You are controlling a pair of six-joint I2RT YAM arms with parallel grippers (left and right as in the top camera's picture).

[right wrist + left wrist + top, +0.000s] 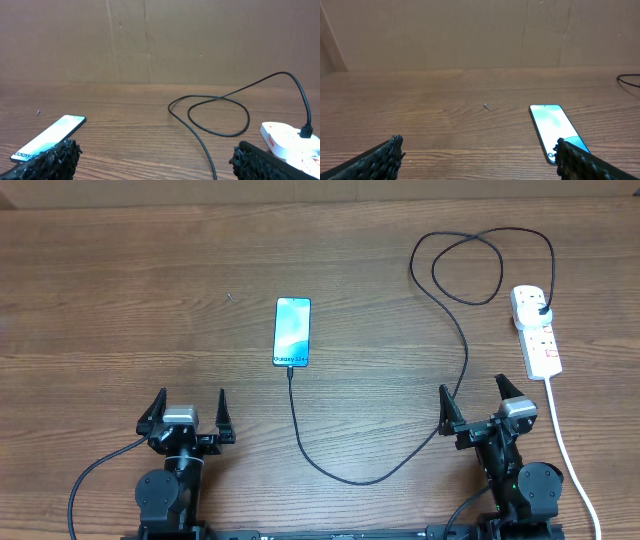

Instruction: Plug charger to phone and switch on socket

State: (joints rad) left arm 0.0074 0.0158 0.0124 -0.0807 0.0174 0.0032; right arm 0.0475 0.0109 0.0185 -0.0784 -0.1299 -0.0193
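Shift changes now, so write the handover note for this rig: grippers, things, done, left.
Both open, empty: left gripper, right gripper.
Galaxy S24+ phone lies flat mid-table, screen lit.
Done: charger cable has its plug in the power strip; its tip meets the phone's bottom edge, seating unclear.
Left: check that connector, switch on the strip.

We log the desk [120, 300] as mid-brown wood, streaked with darker grain. On it, the phone [292, 332]: pale blue-and-white swirled screen, black rim, dark lettering. The charger cable [466, 355]: plain black. The socket [537, 330]: white with red markings, its thick cord [563, 445] white. Both the left pincer [191, 395] and right pincer [471, 387]: black, rough-textured. The back wall [470, 35]: flat tan.
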